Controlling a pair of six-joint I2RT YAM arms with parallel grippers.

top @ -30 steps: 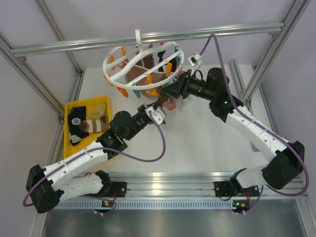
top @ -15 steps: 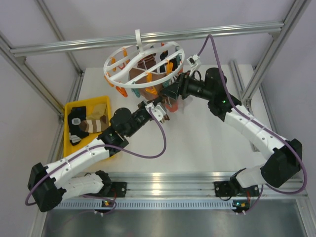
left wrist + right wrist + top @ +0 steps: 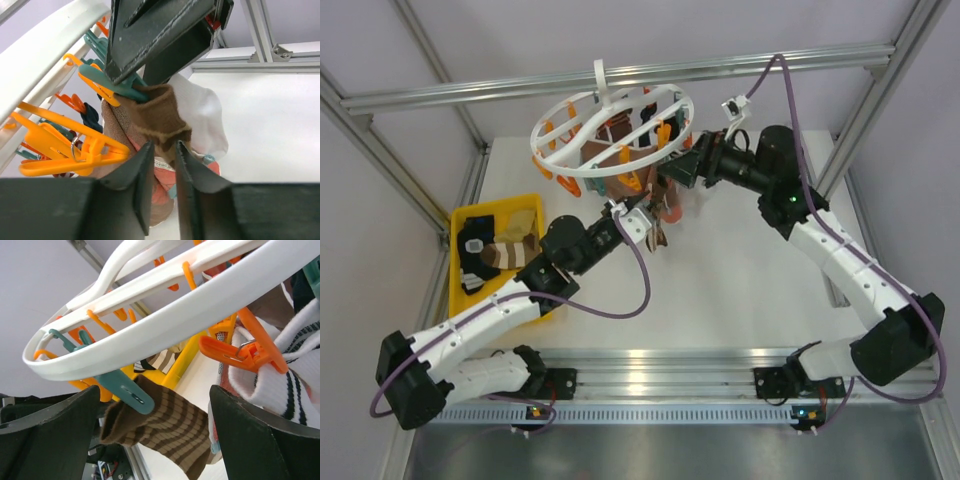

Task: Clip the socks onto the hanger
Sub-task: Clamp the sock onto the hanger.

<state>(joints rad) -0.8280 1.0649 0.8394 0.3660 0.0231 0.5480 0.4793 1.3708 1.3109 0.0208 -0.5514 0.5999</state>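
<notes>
The white round hanger (image 3: 610, 125) hangs from the top bar with orange and teal clips and several socks on it. A brown striped sock (image 3: 175, 425) hangs from a teal clip (image 3: 120, 387); it also shows in the left wrist view (image 3: 160, 117). My left gripper (image 3: 164, 147) is below it, its tips slightly open at the sock's lower edge; in the top view it (image 3: 658, 218) is under the ring. My right gripper (image 3: 155, 435) is wide open around that sock without touching it, just right of the ring (image 3: 678, 175).
A yellow tray (image 3: 470, 215) at the left holds more socks (image 3: 505, 250). An orange clip (image 3: 245, 352) holds a white striped sock (image 3: 292, 385). A white sock (image 3: 200, 115) and a pink one hang behind the brown one. Frame posts stand at both sides.
My right arm has drawn back to the right and risen a little from the ring's edge. My left gripper has moved slightly up and right under the hanger.
</notes>
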